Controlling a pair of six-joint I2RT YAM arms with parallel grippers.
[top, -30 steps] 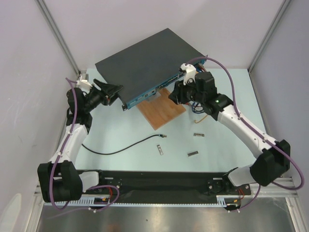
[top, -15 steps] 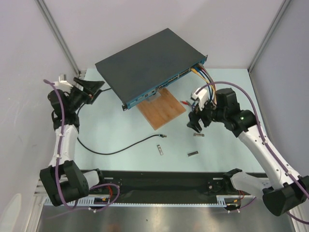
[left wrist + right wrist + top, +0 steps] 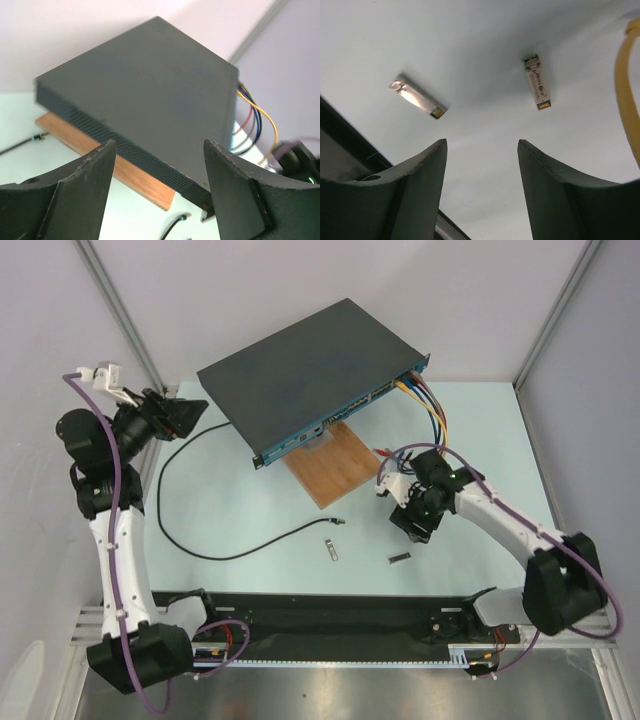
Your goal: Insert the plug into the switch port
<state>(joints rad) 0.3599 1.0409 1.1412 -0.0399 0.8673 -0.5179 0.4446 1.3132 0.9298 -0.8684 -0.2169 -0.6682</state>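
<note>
Both wide and empty: left hand (image 3: 185, 412) off the switch's (image 3: 300, 370) left corner, right hand (image 3: 408, 522) out front, plug (image 3: 340, 522) loose on open counter (image 3: 230, 500).

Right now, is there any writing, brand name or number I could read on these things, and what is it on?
No text here can be read.
On the silver metal stick: a printed label, too small and blurred to read.
On the other silver stick: glare, nothing legible.
On the dark-grey box: no lettering visible.
</note>
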